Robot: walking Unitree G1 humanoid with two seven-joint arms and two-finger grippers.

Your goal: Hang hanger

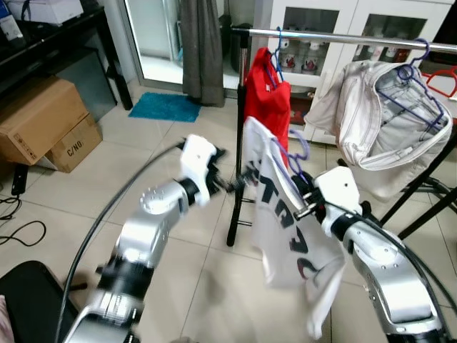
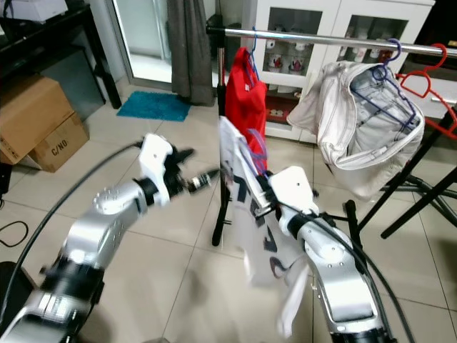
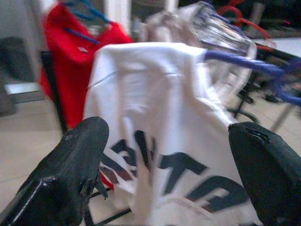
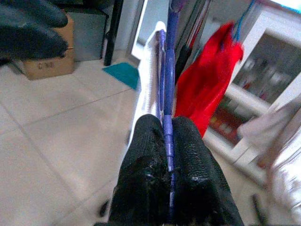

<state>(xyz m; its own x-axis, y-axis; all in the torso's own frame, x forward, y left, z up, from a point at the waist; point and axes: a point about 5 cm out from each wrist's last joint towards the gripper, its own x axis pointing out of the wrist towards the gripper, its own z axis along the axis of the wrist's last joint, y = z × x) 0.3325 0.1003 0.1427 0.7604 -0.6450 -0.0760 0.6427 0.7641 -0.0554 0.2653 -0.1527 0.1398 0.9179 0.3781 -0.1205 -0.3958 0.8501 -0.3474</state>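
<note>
Your right gripper [image 4: 168, 155] has its two black fingers pressed together on the purple hanger [image 4: 168, 94], pinching the thin wire so the white T-shirt [image 1: 282, 236] drapes below the grip, ready to be lifted. Just beside it, your left gripper [image 3: 169, 155] faces the shirt with fingers spread wide, clamped on nothing, apparently placed to steady the fabric. Beyond and above both grippers runs the clothes rail [image 1: 343, 37], where the hanger's hook has yet to land. A red garment [image 1: 268, 96] hangs directly behind the shirt, a white jacket [image 1: 389, 121] farther along; the gap between them looks the likeliest landing spot.
</note>
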